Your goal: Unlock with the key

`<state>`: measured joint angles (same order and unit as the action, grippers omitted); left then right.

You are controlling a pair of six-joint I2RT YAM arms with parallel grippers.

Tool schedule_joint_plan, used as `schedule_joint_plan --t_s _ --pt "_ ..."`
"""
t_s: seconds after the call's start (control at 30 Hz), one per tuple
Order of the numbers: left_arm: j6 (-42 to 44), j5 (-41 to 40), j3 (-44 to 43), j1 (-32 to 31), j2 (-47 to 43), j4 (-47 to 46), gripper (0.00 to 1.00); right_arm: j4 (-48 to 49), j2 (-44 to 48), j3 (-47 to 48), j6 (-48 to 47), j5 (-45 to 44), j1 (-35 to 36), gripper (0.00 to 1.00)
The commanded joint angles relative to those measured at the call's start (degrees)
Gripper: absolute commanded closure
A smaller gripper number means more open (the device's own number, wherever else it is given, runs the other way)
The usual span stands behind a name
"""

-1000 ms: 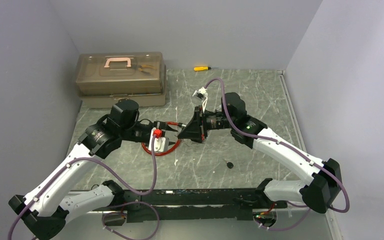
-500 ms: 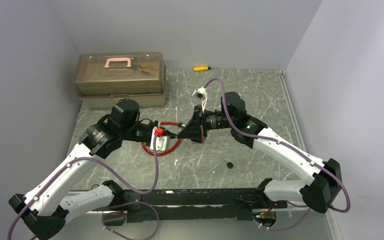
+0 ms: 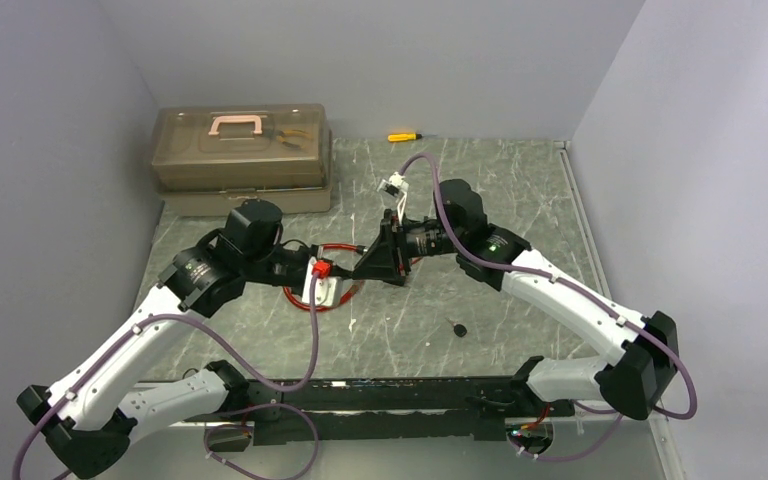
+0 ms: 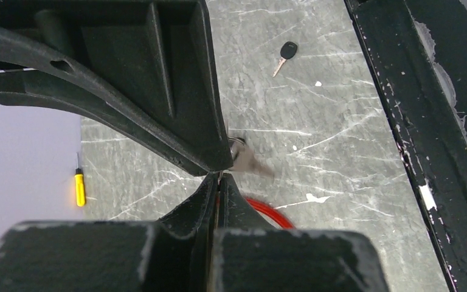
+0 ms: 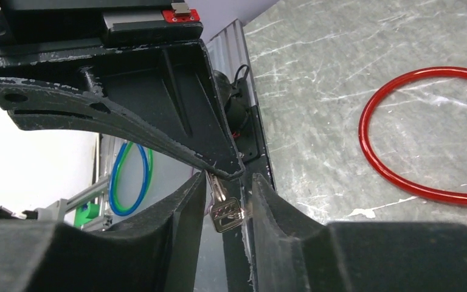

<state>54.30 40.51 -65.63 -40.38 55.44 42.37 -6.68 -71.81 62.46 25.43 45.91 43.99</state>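
The two arms met nose to nose over the middle of the bench (image 3: 520,200), and all the action was at the tips. The left pincer (image 4: 219,179) was clamped right down, jaws pressed flat together, pinching the blade of the silver key (image 5: 222,213) at its very tip. The right pincer (image 5: 228,179) stood partly open, its fingers (image 5: 182,213) either side of the key's head, with clear daylight on one side. So the key hung in the air between the two tools, above the bench. Below and behind them the red cable loop (image 5: 363,131) lay flat on the bench; its lock body could not be made out. A black-headed key (image 4: 286,52) lay apart, nearer the arm bases. Far back sat a yellow screwdriver (image 4: 79,188) and a brown toolbox (image 3: 240,150).
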Motion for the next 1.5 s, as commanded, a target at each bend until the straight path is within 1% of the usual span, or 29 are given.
schedule_joint_plan --t_s 0.0,0.07,0.13,0.23,0.3,0.4,0.43,0.5,0.57,0.6,0.73,0.83,1.0,1.13,1.23,1.33,1.47 --pt "4.41 -1.05 -1.33 -0.36 -1.62 -0.61 1.00 -2.53 -0.09 4.07 -2.36 -1.18 -0.33 0.60" --pt "7.45 -2.57 -0.10 -0.40 -2.59 -0.91 1.00 -4.02 0.23 4.88 -3.14 -1.02 -1.03 0.55" --pt "11.64 -3.87 1.49 -0.40 -4.10 -1.19 1.00 -5.38 1.15 5.42 -3.89 -0.84 -2.16 0.52" --pt "19.89 -5.09 4.89 -0.34 -7.46 -2.95 1.00 -5.38 2.85 5.17 -3.88 -0.44 -4.07 0.49" --pt "27.14 -5.22 7.90 -0.37 -10.37 -5.05 1.00 -4.26 3.48 4.64 -2.98 0.63 -5.26 0.49" --pt "40.89 -4.27 13.88 -0.44 -16.10 -9.51 1.00 -0.41 2.82 3.55 0.21 4.43 -6.93 0.49" --pt "43.48 -3.54 15.92 -0.48 -17.19 -11.02 1.00 0.88 2.25 3.26 1.52 5.70 -7.15 0.48" --pt "52.77 -2.22 19.54 -0.48 -20.38 -13.26 1.00 4.08 1.06 2.69 4.28 8.47 -7.56 0.49" --pt "59.22 -1.33 22.62 -0.44 -22.47 -14.95 1.00 8.13 0.08 1.58 7.14 10.92 -7.58 0.49" --pt "61.10 -0.86 23.98 -0.48 -23.30 -16.37 1.00 10.42 -0.32 0.88 9.16 11.90 -7.56 0.49" --pt "65.82 0.13 28.43 -0.46 -25.12 -22.71 1.00 15.66 -1.36 -1.65 12.51 15.06 -7.58 0.49" --pt "67.59 0.86 29.77 -0.44 -25.34 -26.09 1.00 18.90 -2.00 -3.46 14.41 15.96 -7.43 0.50" --pt "70.39 1.45 30.03 -0.43 -24.71 -27.70 1.00 26.60 -2.96 -6.23 19.31 18.09 -7.32 0.55" --pt "70.97 1.29 30.12 -0.43 -24.27 -28.22 1.00 27.57 -3.59 -7.23 20.08 18.06 -6.83 0.57" --pt "71.43 1.01 30.16 -0.40 -23.76 -28.34 1.00 30.96 -4.18 -8.22 22.64 18.52 -6.21 0.59" --pt "71.46 0.17 30.18 -0.44 -23.33 -28.65 1.00 32.69 -4.45 -8.74 24.16 18.80 -5.49 0.62" --pt "71.20 -0.09 30.37 -0.47 -23.23 -29.17 1.00 32.28 -5.30 -8.76 24.23 19.70 -4.59 0.68"
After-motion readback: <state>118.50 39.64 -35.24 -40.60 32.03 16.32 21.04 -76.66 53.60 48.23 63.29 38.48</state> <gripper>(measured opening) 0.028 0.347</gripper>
